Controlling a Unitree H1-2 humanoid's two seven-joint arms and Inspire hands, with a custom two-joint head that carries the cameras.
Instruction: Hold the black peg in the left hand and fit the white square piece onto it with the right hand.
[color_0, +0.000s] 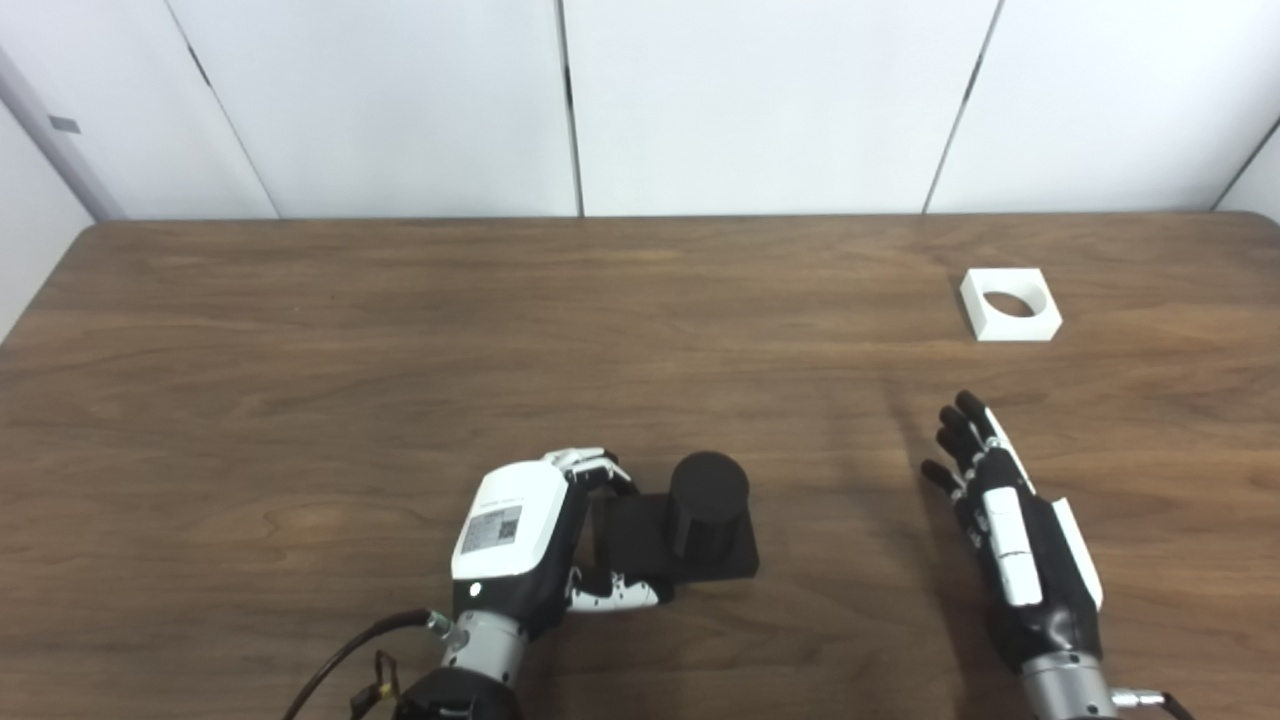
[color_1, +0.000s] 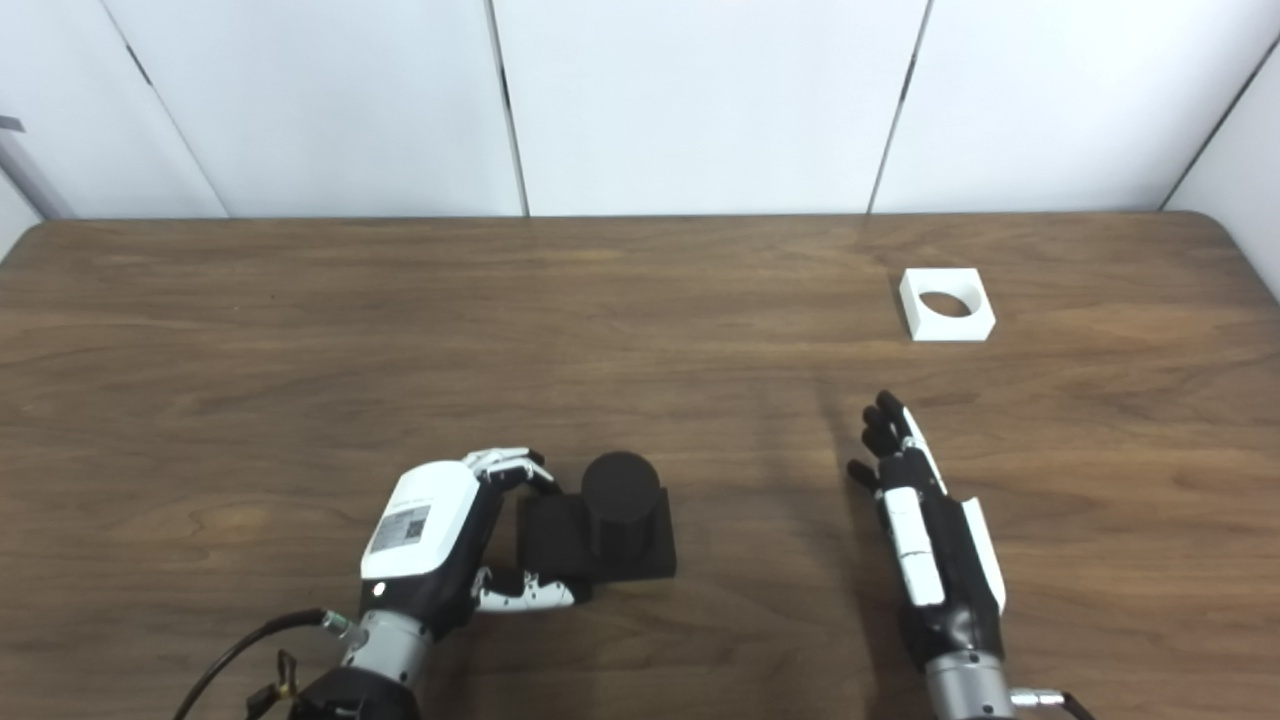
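Note:
The black peg (color_0: 706, 500), a round post on a square black base, stands on the table near the front middle. My left hand (color_0: 520, 535) grips the base from its left side, fingers behind and thumb in front. The white square piece (color_0: 1010, 304) with a round hole lies flat at the far right of the table. My right hand (color_0: 1005, 520) hovers open at the front right, fingers stretched toward the white piece, well short of it and holding nothing.
The brown wooden table (color_0: 400, 350) runs to a white panelled wall at the back. A black cable (color_0: 340, 655) trails from my left wrist at the front edge.

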